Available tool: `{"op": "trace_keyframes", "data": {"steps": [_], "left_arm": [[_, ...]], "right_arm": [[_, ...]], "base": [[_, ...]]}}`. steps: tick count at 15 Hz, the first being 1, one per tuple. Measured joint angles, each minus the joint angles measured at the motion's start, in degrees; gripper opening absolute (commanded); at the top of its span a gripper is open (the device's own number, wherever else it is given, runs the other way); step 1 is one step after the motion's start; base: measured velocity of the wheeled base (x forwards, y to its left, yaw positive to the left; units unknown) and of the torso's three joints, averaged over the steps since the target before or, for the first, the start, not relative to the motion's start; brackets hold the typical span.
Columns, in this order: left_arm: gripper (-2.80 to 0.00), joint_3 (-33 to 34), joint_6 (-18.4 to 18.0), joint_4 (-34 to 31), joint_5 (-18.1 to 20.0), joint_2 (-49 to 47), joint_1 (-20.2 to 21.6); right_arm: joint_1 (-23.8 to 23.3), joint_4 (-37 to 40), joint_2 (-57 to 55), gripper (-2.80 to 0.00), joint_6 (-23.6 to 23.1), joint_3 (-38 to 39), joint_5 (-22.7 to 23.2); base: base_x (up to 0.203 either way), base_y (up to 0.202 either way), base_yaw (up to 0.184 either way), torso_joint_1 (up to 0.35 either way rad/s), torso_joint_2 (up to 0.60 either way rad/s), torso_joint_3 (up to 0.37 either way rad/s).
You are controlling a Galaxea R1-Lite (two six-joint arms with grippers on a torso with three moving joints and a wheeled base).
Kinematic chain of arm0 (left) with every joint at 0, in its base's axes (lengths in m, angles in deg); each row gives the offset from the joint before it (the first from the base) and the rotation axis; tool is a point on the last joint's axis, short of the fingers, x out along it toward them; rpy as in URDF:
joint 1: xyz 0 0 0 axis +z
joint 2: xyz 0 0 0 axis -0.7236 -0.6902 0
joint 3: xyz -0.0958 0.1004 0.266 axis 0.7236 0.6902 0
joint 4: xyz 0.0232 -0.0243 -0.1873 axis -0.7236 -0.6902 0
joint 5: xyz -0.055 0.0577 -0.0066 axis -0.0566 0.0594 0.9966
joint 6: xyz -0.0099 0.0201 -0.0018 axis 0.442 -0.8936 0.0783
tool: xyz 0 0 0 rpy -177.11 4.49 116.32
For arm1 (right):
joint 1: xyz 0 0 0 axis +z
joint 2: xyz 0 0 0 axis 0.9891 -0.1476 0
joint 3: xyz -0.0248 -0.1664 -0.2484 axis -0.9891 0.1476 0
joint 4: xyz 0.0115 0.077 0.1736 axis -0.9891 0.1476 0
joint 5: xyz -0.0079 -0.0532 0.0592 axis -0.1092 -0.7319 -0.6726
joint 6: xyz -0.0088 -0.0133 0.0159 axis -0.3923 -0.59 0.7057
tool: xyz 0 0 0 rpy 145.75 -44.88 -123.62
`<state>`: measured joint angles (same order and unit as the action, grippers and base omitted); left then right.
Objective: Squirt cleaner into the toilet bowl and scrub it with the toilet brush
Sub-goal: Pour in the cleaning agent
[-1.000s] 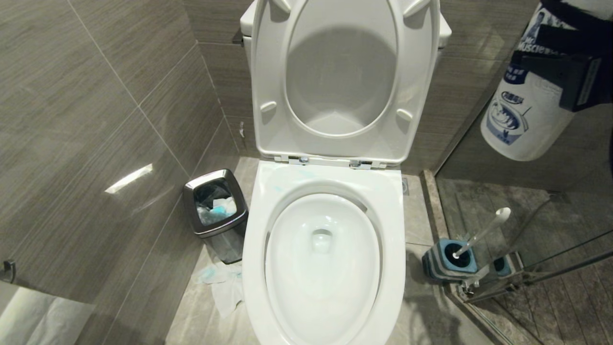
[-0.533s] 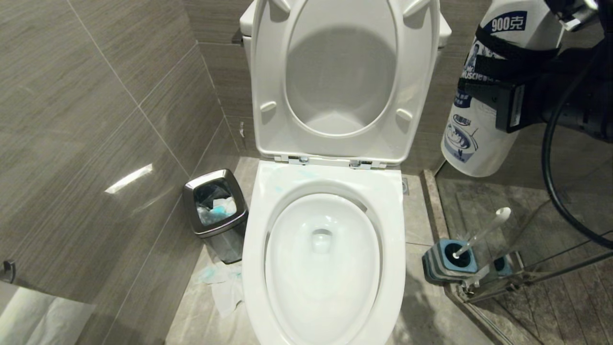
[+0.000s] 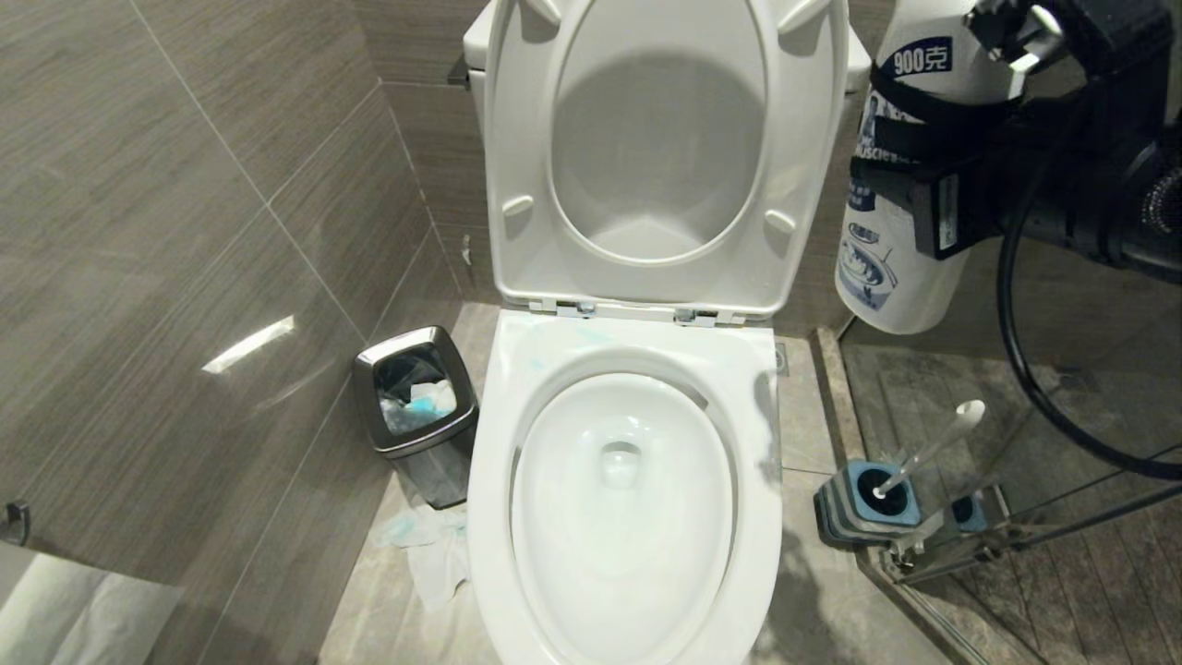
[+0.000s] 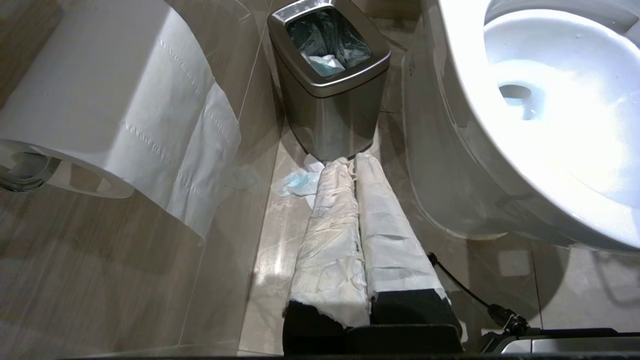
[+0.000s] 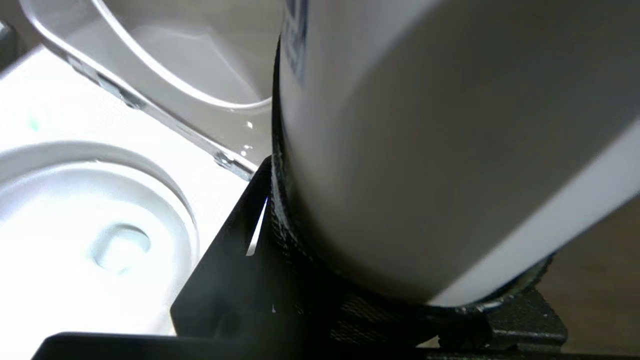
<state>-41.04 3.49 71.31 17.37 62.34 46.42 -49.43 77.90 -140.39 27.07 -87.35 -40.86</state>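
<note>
Jaws of the right gripper (image 3: 923,166) stand part-way apart, clamped across the body of a large white cleaner bottle (image 3: 900,268), which hangs in the air to the right of the raised toilet seat (image 3: 517,212) and above the floor beside the toilet bowl (image 3: 517,406). Left gripper (image 4: 356,235) is parked low beside the bowl, its paper-wrapped fingers (image 4: 332,225) pressed together on nothing, pointing toward the steel bin (image 4: 327,85). Assessment of the bottle: it appears bulky and, judging by the label, full-weight, so likely heavy for a one-sided grip; its plastic wall looks smooth and probably gives under squeeze, so slippage during tilting is the main risk. A black band around the body at the grip line seems to aid purchase. Hold is best kept at mid-body as now. Toilet brush (image 3: 933,448) stands in its blue-and-grey holder (image 3: 836,513) on the floor to the right of the bowl, handle leaning; it looks light and rigid, best taken on the upper handle, below the rounded tip. Bowl water shows no blue tint yet.
</note>
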Motion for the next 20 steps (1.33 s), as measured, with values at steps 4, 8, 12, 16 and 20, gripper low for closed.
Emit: {"op": "trace_keyframes", "data": {"steps": [4, 8, 12, 16, 20], "left_arm": [[-2.80, 0.00, 0.06, -0.02, -0.02, 0.00, 0.00], [-2.80, 0.00, 0.19, 0.00, -0.02, 0.00, 0.00], [-2.80, 0.05, 0.18, 0.00, 0.01, 0.00, 0.00], [-2.80, 0.02, 0.20, 0.00, 0.01, 0.00, 0.00], [-2.80, 0.09, 0.33, -0.02, -0.09, 0.00, 0.00]], "right_arm": [[0.21, 0.09, -3.42, -2.80, -6.81, -2.39, -0.72], [0.41, 0.19, -6.17, -2.80, -12.54, -3.22, -2.45], [1.05, 0.20, -6.88, -2.80, -18.63, -3.20, -5.68], [1.32, 0.21, -6.45, -2.80, -27.77, -3.11, -5.51], [2.60, 2.37, -4.85, -2.80, -35.01, -1.26, -5.53]], "base": [[0.000, 0.000, 0.000, 0.000, 0.00, 0.000], [0.000, 0.000, 0.000, 0.000, 0.00, 0.000], [0.000, 0.000, 0.000, 0.000, 0.00, 0.000], [0.000, 0.000, 0.000, 0.000, 0.00, 0.000], [0.000, 0.000, 0.000, 0.000, 0.00, 0.000]]}}
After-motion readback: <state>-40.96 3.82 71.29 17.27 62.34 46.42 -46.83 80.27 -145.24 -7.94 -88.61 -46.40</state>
